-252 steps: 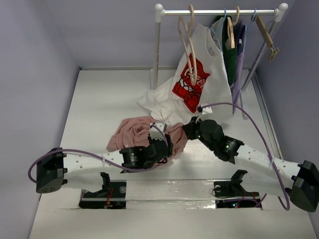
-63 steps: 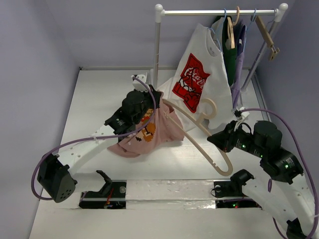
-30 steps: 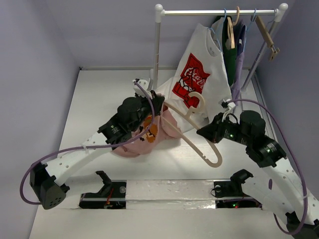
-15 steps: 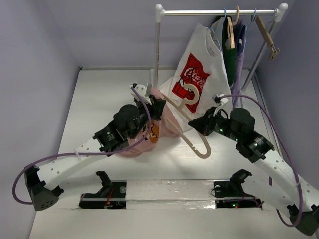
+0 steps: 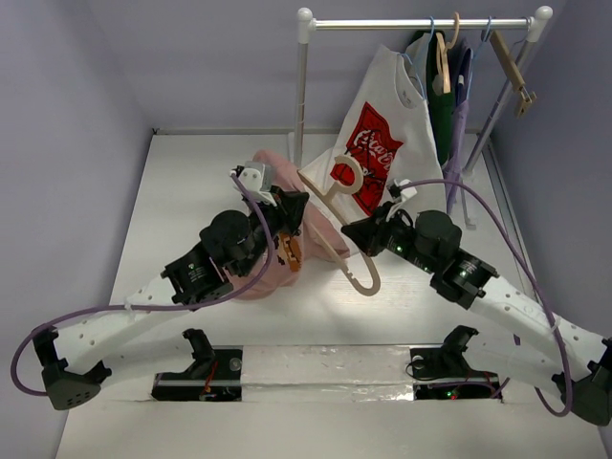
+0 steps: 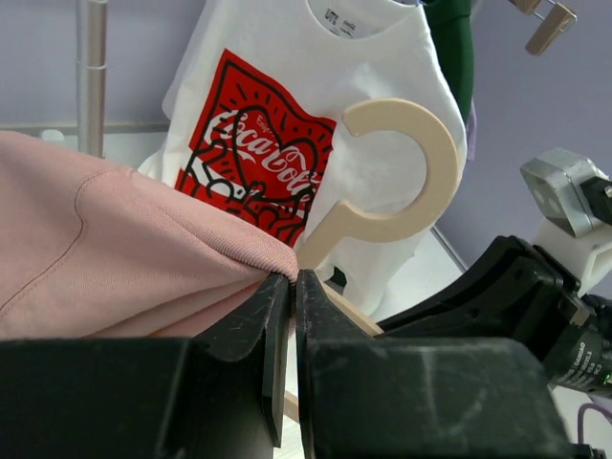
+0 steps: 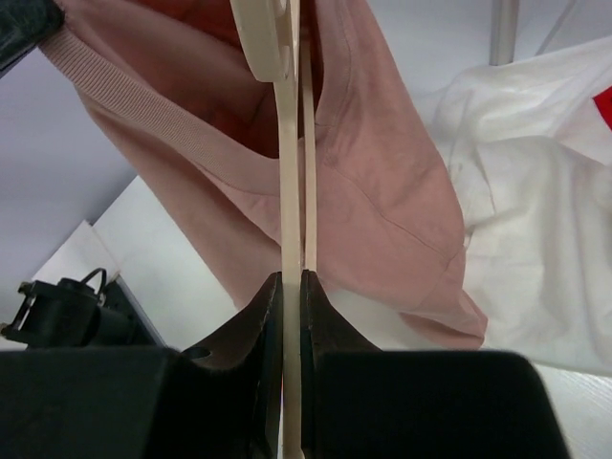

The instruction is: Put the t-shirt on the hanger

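closely viewed, the left gripper (image 6: 292,277) had its jaws pressed together on a ribbed edge of the t-shirt (image 6: 115,244), and the pink cloth hung from that pinch, lifted above the table (image 5: 182,182). the right gripper (image 7: 292,277) was likewise closed, its jaws nipping the thin edge of one arm of the hanger (image 7: 290,163). from that grip the hanger ran up and away into the shirt's ribbed opening, which gaped around it in the right wrist view. the hook stood outside the cloth, just beside the left jaws, with the white shirt (image 5: 382,143) on the rail (image 5: 421,23) behind it. from above, the two grippers were near each other at mid-table. the hanger lay slanted between them, its free arm curving down toward the near edge and clear of the cloth.

the step in hand appeared to be the threading of the hanger's first arm through the neck opening; the shirt was not yet seated on either shoulder. how deep the hidden arm had gone could not be told.

the next move probably called for the left grip to hold the opening taut while the right drove the arm further toward a sleeve. the hanger would then need tilting so that the free arm could pass under the same ribbed edge. slack cloth folding over the opening seemed the likeliest hindrance.
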`<action>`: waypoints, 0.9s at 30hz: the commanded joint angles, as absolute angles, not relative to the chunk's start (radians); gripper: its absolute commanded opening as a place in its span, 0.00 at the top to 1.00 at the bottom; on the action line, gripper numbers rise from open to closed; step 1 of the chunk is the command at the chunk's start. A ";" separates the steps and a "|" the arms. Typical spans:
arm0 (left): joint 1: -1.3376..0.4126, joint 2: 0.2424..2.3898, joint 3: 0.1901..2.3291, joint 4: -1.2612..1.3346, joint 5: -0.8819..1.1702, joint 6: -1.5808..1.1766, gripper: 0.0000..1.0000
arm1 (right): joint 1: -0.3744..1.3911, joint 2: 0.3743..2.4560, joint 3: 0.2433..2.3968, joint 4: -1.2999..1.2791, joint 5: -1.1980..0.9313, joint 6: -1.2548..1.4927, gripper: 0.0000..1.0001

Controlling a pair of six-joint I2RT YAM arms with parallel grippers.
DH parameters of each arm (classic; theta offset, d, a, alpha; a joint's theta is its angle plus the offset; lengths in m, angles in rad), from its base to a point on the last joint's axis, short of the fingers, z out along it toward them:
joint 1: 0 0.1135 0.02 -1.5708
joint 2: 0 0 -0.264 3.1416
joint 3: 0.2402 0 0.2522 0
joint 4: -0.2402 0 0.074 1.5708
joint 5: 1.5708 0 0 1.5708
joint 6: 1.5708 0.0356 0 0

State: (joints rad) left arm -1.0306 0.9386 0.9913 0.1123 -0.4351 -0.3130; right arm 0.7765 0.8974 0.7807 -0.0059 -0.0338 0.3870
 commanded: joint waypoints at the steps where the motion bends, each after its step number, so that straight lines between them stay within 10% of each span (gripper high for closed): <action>1: -1.045 0.914 1.028 0.150 -0.458 -0.304 1.00 | 0.799 0.919 0.801 0.106 -0.035 0.371 1.00; 13: -1.025 0.887 1.088 -0.024 -0.620 -0.275 1.00 | 0.799 0.595 0.830 -0.462 -0.323 0.285 1.00; 27: -1.092 1.009 1.109 0.067 -0.435 -0.337 1.00 | 0.808 0.753 0.816 -0.104 -0.184 0.364 1.00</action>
